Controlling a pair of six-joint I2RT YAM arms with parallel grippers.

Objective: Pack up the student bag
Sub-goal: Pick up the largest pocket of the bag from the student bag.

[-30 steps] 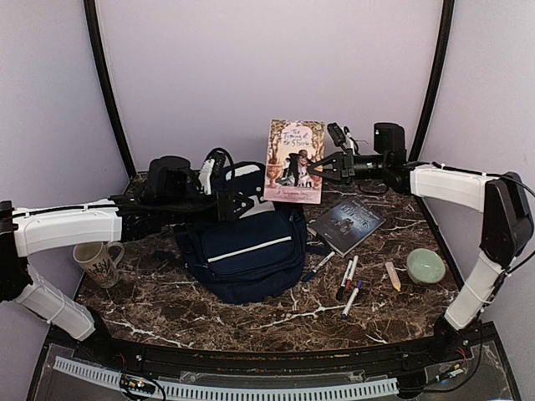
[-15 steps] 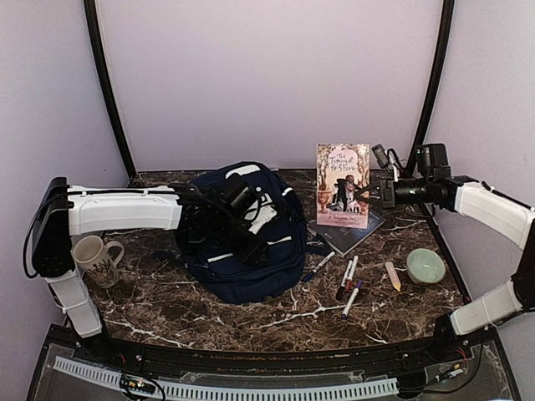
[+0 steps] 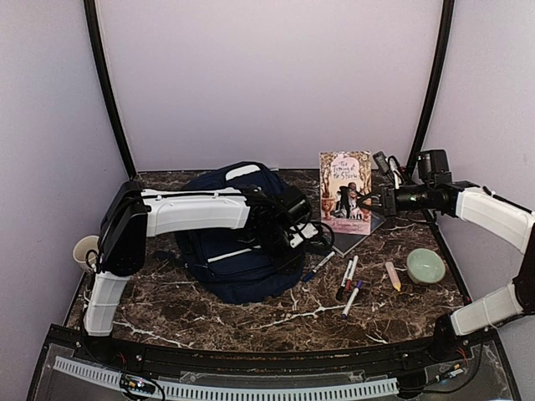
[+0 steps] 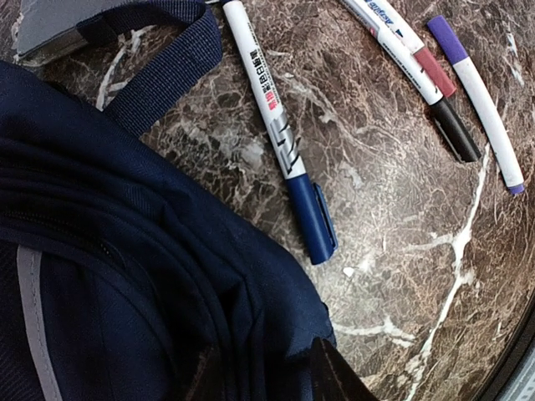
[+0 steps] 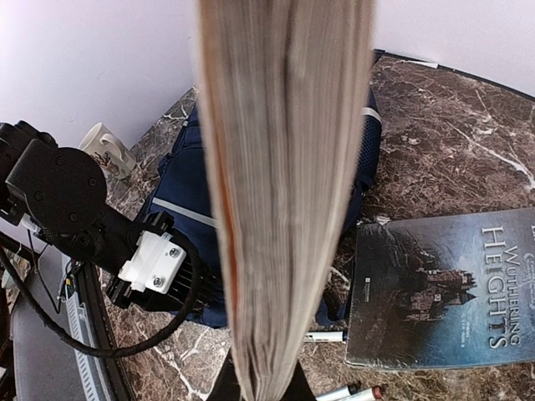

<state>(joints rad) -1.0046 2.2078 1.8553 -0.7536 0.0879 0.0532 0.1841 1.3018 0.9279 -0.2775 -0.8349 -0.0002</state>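
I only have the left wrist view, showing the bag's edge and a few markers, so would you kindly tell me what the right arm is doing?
Observer: The right tool is shut on a paperback book, holding it upright to the right of the student bag.
Operator: Thank you. Is anything else lying near that book?
Observer: Yes, a second book, titled Wuthering Heights, lies flat on the table next to the bag.
Operator: And what is on the far side of the bag from my markers?
Observer: A mug stands near the table's left edge.
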